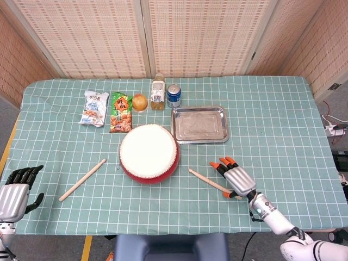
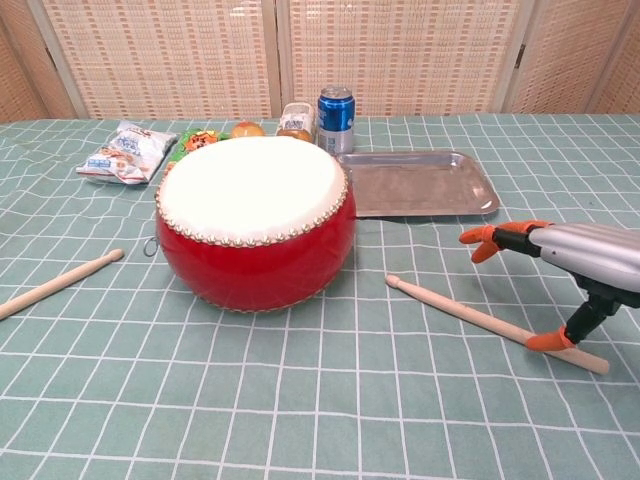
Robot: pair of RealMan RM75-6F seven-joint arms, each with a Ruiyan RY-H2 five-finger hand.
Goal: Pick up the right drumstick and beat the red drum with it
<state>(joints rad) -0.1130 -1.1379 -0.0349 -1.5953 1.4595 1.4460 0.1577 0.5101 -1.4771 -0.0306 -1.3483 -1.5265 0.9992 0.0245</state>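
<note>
Right hand [image 1: 237, 178] spread over butt end of right drumstick [image 2: 480, 319], thumb touching it; close around shaft before lifting toward red drum [image 2: 255, 220].

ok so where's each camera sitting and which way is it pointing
Head view: high above the near table edge, looking steeply down on the round red drum; shows the grey left hand and the orange-tipped right hand.
Chest view: low, looking level across the table at the drum; shows only the right hand.
Both share the drum, the right wooden drumstick and the steel tray.
</note>
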